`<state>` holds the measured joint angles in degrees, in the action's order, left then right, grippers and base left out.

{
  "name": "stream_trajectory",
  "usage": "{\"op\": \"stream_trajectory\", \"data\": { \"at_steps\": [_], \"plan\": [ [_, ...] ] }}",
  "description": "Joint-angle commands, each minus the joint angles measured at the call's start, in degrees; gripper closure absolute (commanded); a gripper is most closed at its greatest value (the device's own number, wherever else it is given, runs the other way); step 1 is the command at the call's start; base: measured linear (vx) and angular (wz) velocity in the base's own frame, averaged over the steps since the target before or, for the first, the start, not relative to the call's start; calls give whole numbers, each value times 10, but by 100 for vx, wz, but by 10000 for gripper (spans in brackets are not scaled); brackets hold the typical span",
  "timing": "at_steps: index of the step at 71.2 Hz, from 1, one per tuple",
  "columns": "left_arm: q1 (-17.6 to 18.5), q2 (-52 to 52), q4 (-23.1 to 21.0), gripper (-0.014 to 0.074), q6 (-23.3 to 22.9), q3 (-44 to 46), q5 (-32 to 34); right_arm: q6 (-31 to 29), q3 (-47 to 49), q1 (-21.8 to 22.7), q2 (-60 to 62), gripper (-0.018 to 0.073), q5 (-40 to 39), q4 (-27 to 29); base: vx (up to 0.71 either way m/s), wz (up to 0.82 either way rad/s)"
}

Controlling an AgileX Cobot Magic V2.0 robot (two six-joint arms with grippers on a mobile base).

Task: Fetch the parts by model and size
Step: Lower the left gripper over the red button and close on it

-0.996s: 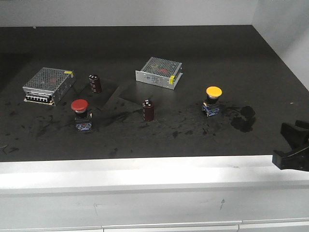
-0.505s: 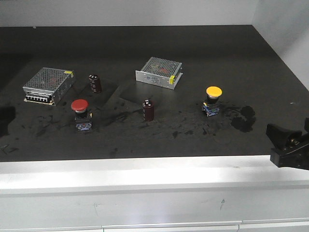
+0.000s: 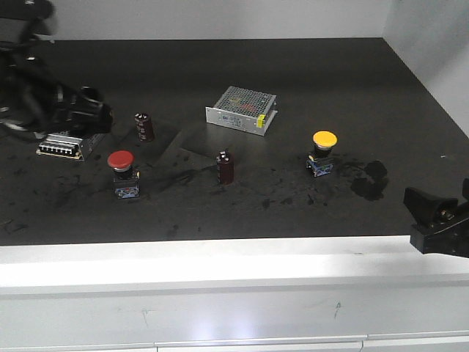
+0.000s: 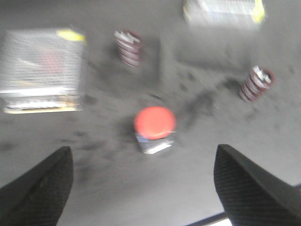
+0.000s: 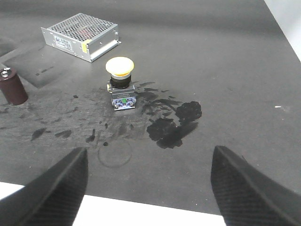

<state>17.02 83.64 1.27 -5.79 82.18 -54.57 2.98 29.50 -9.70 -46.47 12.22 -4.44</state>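
Surface: black counter (image 3: 330,81) with a pale front ledge (image 3: 220,264) and a grey wall (image 3: 220,18) behind it. Dark smears (image 5: 171,125) mark the top.
Landmark: centre capacitor (image 3: 225,167), a maroon cylinder standing upright mid-counter.
Red-cap switch (image 3: 122,173): upright on its black-and-blue base, left of the centre capacitor and well apart from it. Nothing touches it.
Yellow-cap switch (image 3: 323,152): upright, right of the centre capacitor and a little farther back, well apart from it. Nothing touches it.
Second capacitor (image 3: 143,126): upright, back-left of the centre capacitor.
Middle perforated box (image 3: 241,108): flat on the counter, behind the centre capacitor.
Left perforated box (image 3: 62,145): far left of the centre capacitor and partly hidden by the left arm.
Left gripper (image 3: 89,111): far left of the centre capacitor and farther back, over the left perforated box. Its fingers (image 4: 42,188) are spread wide with nothing between them. The wrist view is blurred and shows the red-cap switch on the counter between the two fingers, untouched.
Right gripper (image 3: 438,204): far right of the centre capacitor, at the front ledge. Its fingers (image 5: 61,188) are spread wide and hold nothing. The yellow-cap switch sits ahead of them, well apart.
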Motion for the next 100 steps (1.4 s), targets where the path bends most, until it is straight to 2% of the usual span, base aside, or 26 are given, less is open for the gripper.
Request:
{"op": "stream_trajectory", "data": {
  "at_steps": [1,17,34,50,63,79,85,92,100],
  "plan": [
    [6,34,6,7,-30,63,-21,-4,21,-1,0,34,-43,-2,0,0],
    [18,125,17,7,-71,144,-76,-3,21,-1,0,34,-44,0,0,0],
    [18,183,17,9,-111,190,-111,-3,21,-1,0,34,-44,3,0,0],
    [18,216,20,9,-117,198,-121,-3,21,-1,0,34,-43,15,0,0],
    [18,231,33,9,-147,196,-120,-3,21,-1,0,34,-41,15,0,0],
    [18,250,32,16,-147,196,-122,-3,21,-1,0,34,-39,15,0,0],
    [18,255,32,48,-147,196,-121,-3,21,-1,0,34,-39,15,0,0],
    [18,255,32,134,-147,196,-120,-3,21,-1,0,34,-39,15,0,0],
    [18,255,42,302,-147,196,-120,-3,21,-1,0,34,-40,15,0,0]
  ]
}}
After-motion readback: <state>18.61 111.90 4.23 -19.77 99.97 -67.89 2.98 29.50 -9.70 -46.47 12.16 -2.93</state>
